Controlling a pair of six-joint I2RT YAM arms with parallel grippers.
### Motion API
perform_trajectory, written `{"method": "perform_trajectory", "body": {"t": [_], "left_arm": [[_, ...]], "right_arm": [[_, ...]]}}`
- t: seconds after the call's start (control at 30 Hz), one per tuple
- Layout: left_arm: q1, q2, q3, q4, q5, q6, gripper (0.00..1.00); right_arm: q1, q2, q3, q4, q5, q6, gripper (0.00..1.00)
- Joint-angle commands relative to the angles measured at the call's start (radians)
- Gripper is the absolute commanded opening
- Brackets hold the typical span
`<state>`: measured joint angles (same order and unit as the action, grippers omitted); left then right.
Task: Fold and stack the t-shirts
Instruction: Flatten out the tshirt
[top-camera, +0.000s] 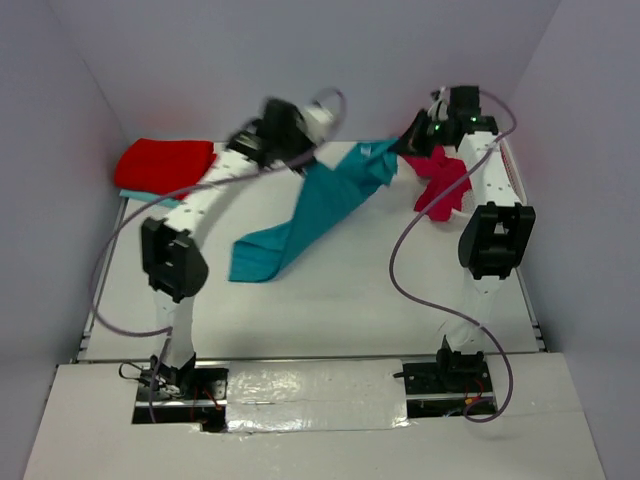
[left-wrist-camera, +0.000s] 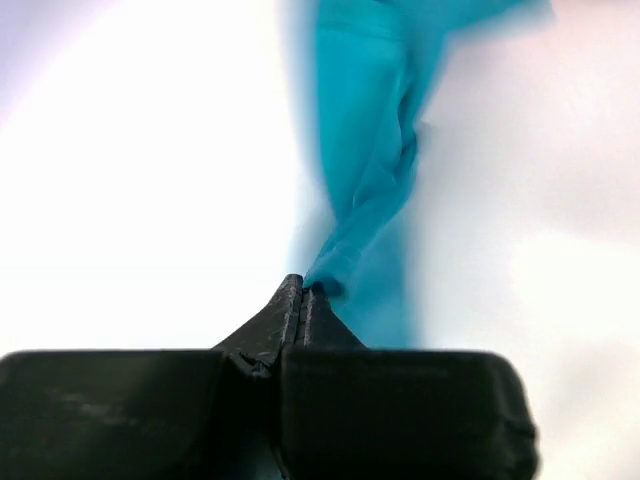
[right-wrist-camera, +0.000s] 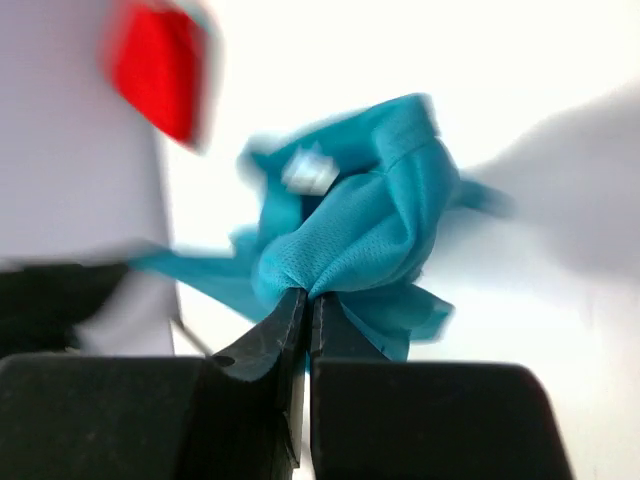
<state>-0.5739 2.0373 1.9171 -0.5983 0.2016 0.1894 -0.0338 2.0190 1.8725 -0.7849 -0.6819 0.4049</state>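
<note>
Item 1. My left hand (left-wrist-camera: 297, 285): jaws were pressed together with no gap. A thin twist of the teal t-shirt (top-camera: 320, 205) was caught at their very tips. From that pinch the cloth ran straight ahead of the hand as a narrow rope, then widened further out. The overhead view showed this hand blurred, at the shirt's upper edge, above the far middle of the tabletop (top-camera: 350, 300).

Item 2. My right hand (right-wrist-camera: 305, 295): jaws were closed tight on a bunched fold of the same teal t-shirt. The bundle sat directly in front of the fingertips and touched them, and loose flaps trailed to either side.

Item 3. Teal t-shirt: it was slung between my two hands. The high end was at my right hand. The body slanted down past my left hand, and the low end lay on the tabletop nearer my bases.

Item 4. Red t-shirt (top-camera: 165, 162): it lay folded at the far corner, out beyond my left hand and well apart from it. It rested on another teal t-shirt (top-camera: 135, 193), whose edge showed beneath it.

Item 5. Magenta-red t-shirt (top-camera: 440, 185): it lay crumpled just behind and below my right hand, alongside that arm. Whether it touched the arm I could not tell.
</note>
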Motion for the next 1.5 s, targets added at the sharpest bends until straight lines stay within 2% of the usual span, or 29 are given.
{"method": "perform_trajectory", "body": {"t": [0.0,0.07,0.1,0.17,0.23,0.33,0.37,0.43,0.47,0.53,0.57,0.63,0.73,0.8,0.9,1.0,1.03,1.1,1.13,1.17,1.2,1.23,1.27,1.3,1.33,1.37,1.4,1.43,1.47], "left_arm": [[0.248,-0.225,0.314,-0.115,0.073,0.074,0.00],[0.355,-0.305,0.300,-0.060,0.094,0.081,0.00],[0.383,-0.327,0.292,-0.013,0.097,0.076,0.00],[0.466,-0.363,0.298,-0.005,0.133,0.052,0.00],[0.512,-0.388,0.289,-0.001,0.179,0.038,0.00],[0.597,-0.454,0.217,-0.001,0.196,0.064,0.00],[0.641,-0.486,0.201,-0.011,0.202,0.073,0.00],[0.666,-0.529,0.154,-0.034,0.203,0.134,0.00],[0.678,-0.590,0.073,-0.041,0.199,0.157,0.00],[0.687,-0.656,-0.016,-0.047,0.196,0.217,0.00],[0.695,-0.711,-0.088,-0.082,0.193,0.232,0.00],[0.716,-0.776,-0.175,-0.136,0.197,0.269,0.00],[0.743,-0.837,-0.295,-0.259,0.176,0.315,0.00],[0.753,-0.848,-0.351,-0.306,0.142,0.321,0.00],[0.775,-0.835,-0.426,-0.240,0.105,0.285,0.00],[0.775,-0.741,-0.408,-0.134,0.105,0.214,0.00],[0.775,-0.651,-0.345,-0.114,0.107,0.193,0.00],[0.773,-0.539,-0.252,-0.054,0.116,0.136,0.00],[0.769,-0.420,-0.134,-0.029,0.124,0.116,0.00],[0.766,-0.357,-0.068,-0.008,0.127,0.073,0.00],[0.760,-0.295,0.015,0.011,0.125,0.055,0.00],[0.749,-0.160,0.210,0.021,0.121,0.041,0.00],[0.744,-0.087,0.318,0.020,0.113,0.004,0.00],[0.743,-0.025,0.535,0.022,0.104,-0.011,0.00],[0.743,0.074,0.621,0.052,0.096,-0.031,0.00],[0.741,0.101,0.673,0.089,0.078,-0.065,0.00],[0.740,0.101,0.657,0.142,0.052,-0.073,0.00],[0.740,0.042,0.596,0.296,0.039,-0.085,0.00],[0.740,-0.006,0.524,0.378,0.030,-0.084,0.00]], "right_arm": [[-0.044,0.052,0.366,-0.086,-0.100,0.103,0.00],[-0.074,0.061,0.485,-0.094,-0.122,0.170,0.00],[-0.081,0.050,0.488,-0.080,-0.139,0.195,0.00],[-0.092,0.021,0.440,-0.038,-0.172,0.221,0.00],[-0.090,-0.041,0.390,-0.045,-0.168,0.178,0.00],[-0.092,-0.164,0.230,-0.115,-0.108,0.056,0.00],[-0.092,-0.202,0.121,-0.122,-0.094,0.029,0.00],[-0.097,-0.328,-0.002,-0.110,-0.077,-0.020,0.00],[-0.095,-0.424,-0.136,-0.094,-0.076,-0.027,0.00],[-0.095,-0.523,-0.266,-0.054,-0.062,-0.026,0.00],[-0.095,-0.572,-0.383,-0.048,-0.065,-0.029,0.00],[-0.092,-0.698,-0.516,-0.089,-0.053,-0.069,0.00],[-0.092,-0.850,-0.660,-0.177,-0.007,-0.104,0.00],[-0.087,-0.927,-0.725,-0.206,-0.030,-0.103,0.00],[-0.072,-0.939,-0.786,-0.206,-0.056,-0.077,0.00],[-0.071,-0.798,-0.681,-0.139,-0.050,-0.072,0.00],[-0.071,-0.746,-0.573,-0.123,-0.050,-0.071,0.00],[-0.064,-0.541,-0.419,-0.091,-0.057,-0.048,0.00],[-0.060,-0.463,-0.215,-0.094,-0.079,-0.037,0.00],[-0.048,-0.269,-0.064,-0.126,-0.084,-0.023,0.00],[-0.038,-0.153,0.100,-0.210,-0.093,-0.012,0.00],[-0.037,-0.038,0.515,-0.252,-0.105,0.014,0.00],[-0.046,0.204,0.745,-0.272,-0.126,0.076,0.00],[-0.061,0.301,0.998,-0.138,-0.218,0.300,0.00],[-0.077,0.373,1.001,-0.006,-0.272,0.431,0.00],[-0.087,0.356,0.931,0.173,-0.310,0.553,0.00],[-0.087,0.307,0.704,0.518,-0.326,0.645,0.00],[-0.083,0.185,0.597,0.673,-0.305,0.740,0.00],[-0.075,0.140,0.540,0.737,-0.263,0.718,0.00]]}}
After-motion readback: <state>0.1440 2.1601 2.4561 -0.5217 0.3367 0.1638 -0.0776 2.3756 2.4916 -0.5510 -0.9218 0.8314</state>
